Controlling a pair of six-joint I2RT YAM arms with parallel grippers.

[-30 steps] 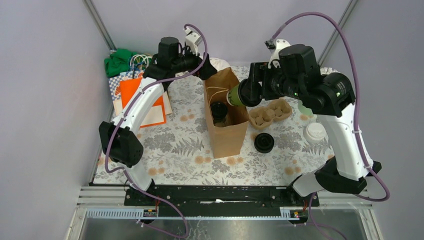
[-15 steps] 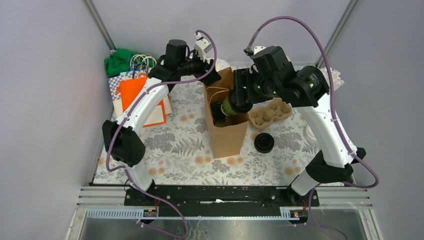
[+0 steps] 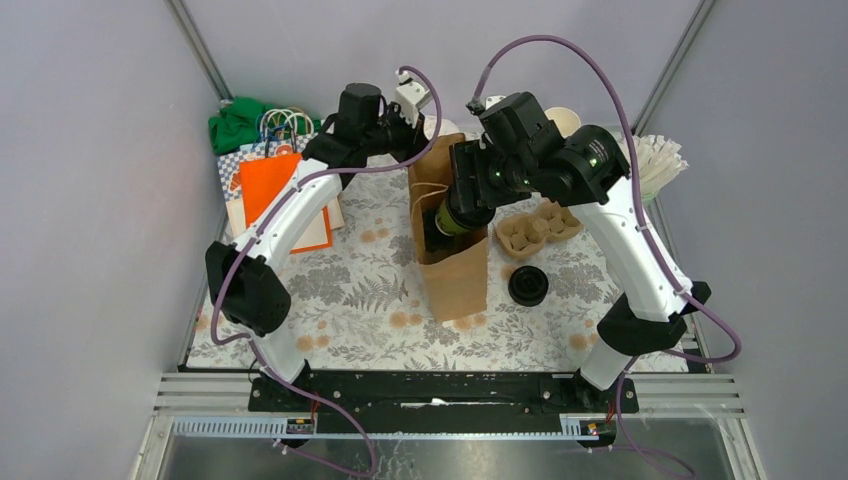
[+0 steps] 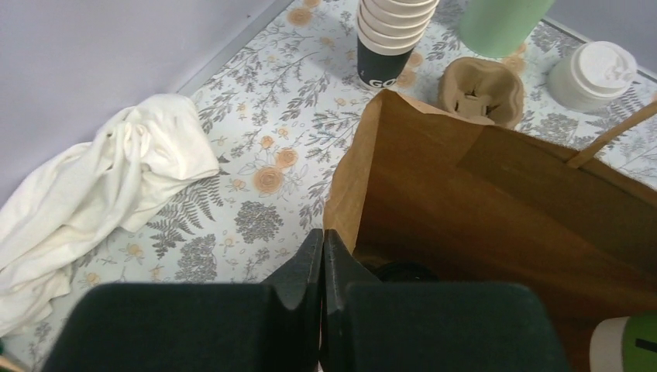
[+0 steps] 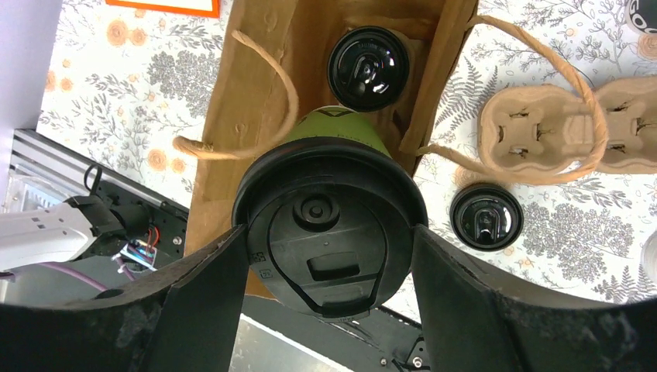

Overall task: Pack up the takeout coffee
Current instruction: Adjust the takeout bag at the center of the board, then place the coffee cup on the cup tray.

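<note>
At the far left of the floral-patterned desk (image 3: 350, 290) lie a crumpled green cloth (image 3: 238, 122) and a flat orange card (image 3: 275, 195). A rumpled white cloth (image 4: 116, 186) lies nearer the back wall.

The left end effector (image 4: 322, 236) sits at the far rim of the upright brown paper bag (image 3: 455, 285). Its fingers are pressed together with no gap; whether bag paper is caught between them cannot be told.

The right end effector (image 5: 329, 232) hangs over the bag's open mouth. Its two fingers are spread wide and clamped on either side of a dark-green paper cup with a round black plastic lid (image 5: 335, 124). The cup is tilted, with its base pointing into the bag. A second black-lidded cup (image 5: 369, 68) stands on the bag's bottom.

Right of the bag lies a tan pulp cup carrier (image 3: 540, 228). A loose black plastic lid lies on the desk just in front of it, apart from the bag. A bundle of white sticks (image 3: 660, 158) is at the far right.
</note>
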